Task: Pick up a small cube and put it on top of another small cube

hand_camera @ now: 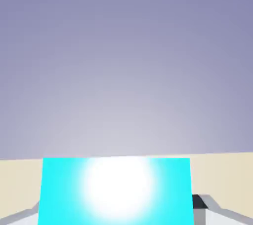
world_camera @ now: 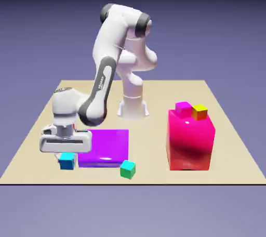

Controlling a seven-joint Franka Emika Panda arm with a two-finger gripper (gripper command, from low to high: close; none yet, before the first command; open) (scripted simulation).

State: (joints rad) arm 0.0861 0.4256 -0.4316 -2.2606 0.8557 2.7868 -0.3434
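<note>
From the outside camera, the gripper (world_camera: 66, 153) is raised above the near corner of the table (world_camera: 228, 127), on the exterior view's left. A little blue cube (world_camera: 66, 161) is right under it. The blue cube is just beside the flat purple block (world_camera: 106, 146), at its near corner on the exterior view's left. A little green cube (world_camera: 128, 169) sits near the purple block's other near corner. It is bare on top. A big pink block (world_camera: 190, 140) stands well apart from the purple block, toward the exterior view's right. Two more little cubes sit on top of it, a pink cube (world_camera: 183, 108) and a yellow cube (world_camera: 199, 112).

From the hand camera, the blue cube (hand_camera: 116, 191) looks very big and fills the bottom middle. A grey fingertip (hand_camera: 200, 202) pokes out on one side of it, close to its edge. The other finger is mostly hidden. The fingers look like they are around the cube, but I cannot tell if they are squeezing it yet.

So the job looks like it is under way. The arm has reached a cube. I think it must carry the cube over another little cube, and set it down on top. No little cube is on another little cube yet.
</note>
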